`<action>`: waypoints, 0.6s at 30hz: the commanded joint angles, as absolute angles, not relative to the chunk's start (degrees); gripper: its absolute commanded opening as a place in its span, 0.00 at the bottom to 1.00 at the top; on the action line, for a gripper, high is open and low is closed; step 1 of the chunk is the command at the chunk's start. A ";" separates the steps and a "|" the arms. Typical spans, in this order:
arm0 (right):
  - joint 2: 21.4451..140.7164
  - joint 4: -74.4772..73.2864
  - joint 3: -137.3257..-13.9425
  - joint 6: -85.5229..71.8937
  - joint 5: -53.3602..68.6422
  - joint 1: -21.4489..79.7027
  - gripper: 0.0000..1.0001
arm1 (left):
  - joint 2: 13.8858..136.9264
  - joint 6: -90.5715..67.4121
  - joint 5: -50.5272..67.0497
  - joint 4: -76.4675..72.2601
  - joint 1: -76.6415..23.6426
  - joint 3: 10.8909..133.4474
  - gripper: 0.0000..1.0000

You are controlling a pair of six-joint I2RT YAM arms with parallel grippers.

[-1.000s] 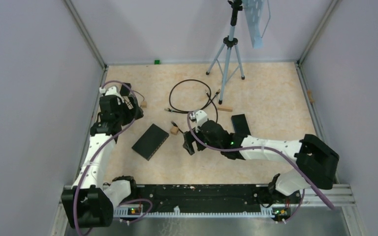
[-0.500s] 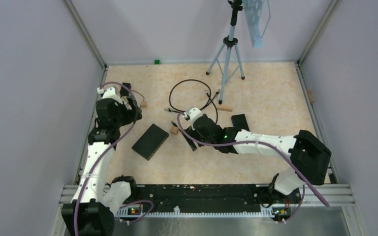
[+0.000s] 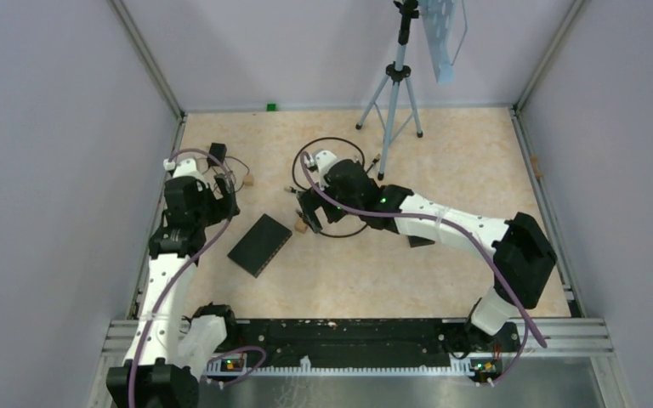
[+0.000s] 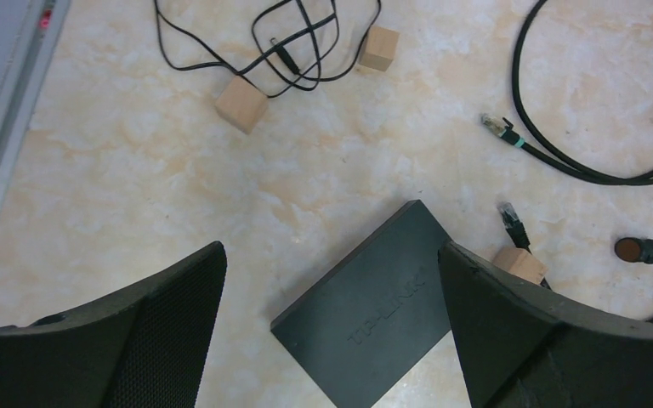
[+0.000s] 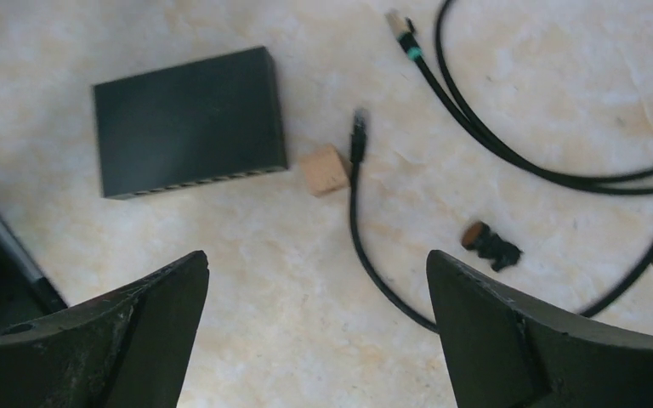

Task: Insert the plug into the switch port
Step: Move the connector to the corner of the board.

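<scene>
Poised over a marbled table (image 3: 451, 161), both pairs of fingers spread wide, gripping nothing.

Stretched in from the right with elbow bent, right gripper (image 3: 309, 212) (image 5: 316, 255) tipped down above the plug (image 5: 358, 132) (image 4: 510, 223). Folded up close to the left wall, left gripper (image 3: 221, 202) (image 4: 332, 246) aimed down past the switch (image 3: 259, 245) (image 4: 374, 314) (image 5: 189, 119). Lying flat and skewed between the two grippers, that black switch; off its corner, unplugged, the plug, just beside a small wooden block (image 5: 323, 170) (image 4: 519, 263), trailing a black cable (image 3: 332, 140) looped toward the back. Farther along, a second, green-banded plug (image 5: 401, 25) (image 4: 497, 127). Closed in by plain grey walls, with a tripod (image 3: 395, 85) at the rear.
</scene>
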State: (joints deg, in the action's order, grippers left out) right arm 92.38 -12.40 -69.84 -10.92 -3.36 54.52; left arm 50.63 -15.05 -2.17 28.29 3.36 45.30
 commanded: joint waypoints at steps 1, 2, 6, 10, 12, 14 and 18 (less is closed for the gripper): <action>94.86 -20.58 -79.55 -7.07 5.59 57.33 0.98 | 45.76 -14.76 -7.64 30.24 3.67 48.44 0.99; 95.31 -21.29 -79.96 -6.65 3.54 57.79 0.98 | 45.05 -14.69 -7.70 30.24 3.61 48.36 0.99; 96.99 -23.57 -81.62 -7.11 -2.93 57.85 0.98 | 43.77 -14.77 -7.41 31.11 3.63 48.14 0.99; 98.90 -25.42 -84.32 -7.12 -7.77 57.31 0.98 | 43.99 -14.83 -7.85 31.64 3.61 47.86 0.99; 99.13 -24.14 -84.47 -6.76 -9.23 57.18 0.98 | 43.89 -15.27 -8.31 31.60 3.60 47.95 0.99; 99.27 -22.32 -84.46 -6.93 -10.34 57.23 0.99 | 43.50 -15.79 -8.21 31.23 3.62 47.72 0.99; 99.93 -18.36 -82.33 0.52 -11.24 58.76 0.99 | 43.14 -15.86 -7.53 31.11 3.67 47.35 0.99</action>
